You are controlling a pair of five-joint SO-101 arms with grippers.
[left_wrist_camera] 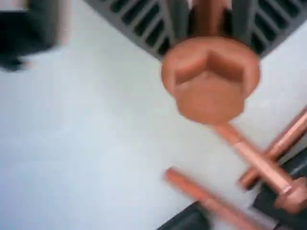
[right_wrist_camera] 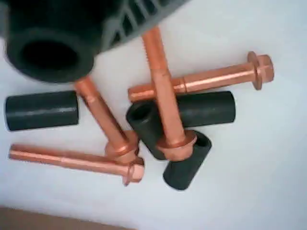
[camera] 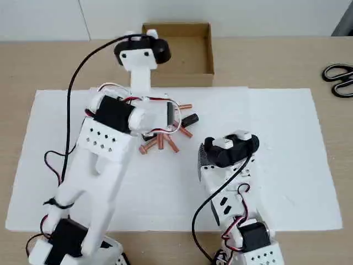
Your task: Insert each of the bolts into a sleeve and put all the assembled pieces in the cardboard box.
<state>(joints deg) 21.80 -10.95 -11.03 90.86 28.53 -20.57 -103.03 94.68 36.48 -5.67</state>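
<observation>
Left wrist view: the left gripper [left_wrist_camera: 207, 17] is closed tight on a bolt [left_wrist_camera: 211, 79], flanged head toward the camera, long axis running away between the jaws. The right gripper [right_wrist_camera: 57, 28] clamps a sleeve [right_wrist_camera: 50, 57], bore facing the camera, above loose bolts [right_wrist_camera: 163, 105]. The cardboard box [camera: 210, 49] sits beyond.

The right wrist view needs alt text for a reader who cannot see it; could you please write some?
A black sleeve is held close to the camera, its open end facing it. Below, on a white surface, lie four copper bolts and several more black sleeves, some crossing one another.
</observation>
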